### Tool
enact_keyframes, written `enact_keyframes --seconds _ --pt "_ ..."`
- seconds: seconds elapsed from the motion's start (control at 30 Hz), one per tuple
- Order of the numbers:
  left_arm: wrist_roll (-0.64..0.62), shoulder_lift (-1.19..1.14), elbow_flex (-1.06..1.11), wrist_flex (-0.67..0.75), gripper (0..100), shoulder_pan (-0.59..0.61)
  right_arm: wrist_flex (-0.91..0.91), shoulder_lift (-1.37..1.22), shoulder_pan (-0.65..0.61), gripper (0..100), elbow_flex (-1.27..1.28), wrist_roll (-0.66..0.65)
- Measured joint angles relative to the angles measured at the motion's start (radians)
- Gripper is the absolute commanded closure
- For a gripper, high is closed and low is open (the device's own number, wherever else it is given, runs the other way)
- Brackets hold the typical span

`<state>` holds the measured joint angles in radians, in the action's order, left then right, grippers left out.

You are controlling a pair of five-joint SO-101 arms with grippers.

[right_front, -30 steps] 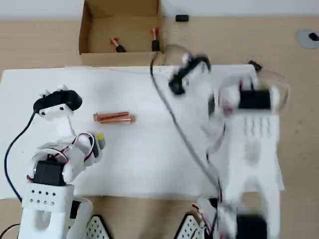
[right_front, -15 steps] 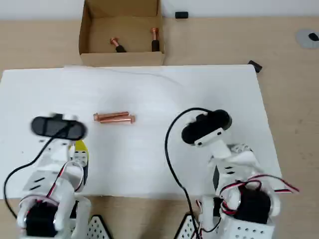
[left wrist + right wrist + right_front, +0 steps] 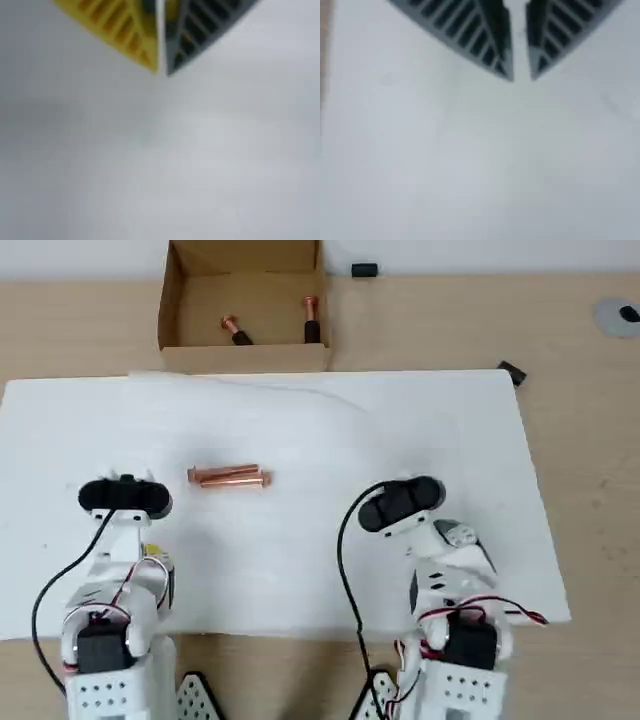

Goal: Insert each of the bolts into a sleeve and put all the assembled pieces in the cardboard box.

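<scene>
The 2 bolts point(image 3: 228, 477) lay crosswise beyond the left gripper point(image 3: 161, 72), the nearer one. Its jaws, and those of the right gripper point(image 3: 520, 77), were closed on nothing.

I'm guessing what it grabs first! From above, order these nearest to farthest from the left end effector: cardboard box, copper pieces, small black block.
From the left end effector:
1. copper pieces, on the white sheet
2. cardboard box, beyond the sheet
3. small black block, at the sheet's far right corner
</scene>
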<state>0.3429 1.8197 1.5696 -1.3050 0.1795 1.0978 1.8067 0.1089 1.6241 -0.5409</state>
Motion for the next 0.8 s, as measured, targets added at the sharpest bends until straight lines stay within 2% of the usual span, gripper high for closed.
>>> enact_keyframes --seconds 0.27,0.43,0.8 --pt "0.002 0.000 0.032 0.000 99 0.002 -0.061 0.002 0.000 97.1 0.066 0.005" --pt "0.002 0.000 0.031 0.000 99 0.002 0.041 0.002 0.000 97.1 0.064 0.005" --pt "0.002 0.000 0.031 0.000 99 0.002 0.063 0.002 0.000 97.1 0.066 0.005"
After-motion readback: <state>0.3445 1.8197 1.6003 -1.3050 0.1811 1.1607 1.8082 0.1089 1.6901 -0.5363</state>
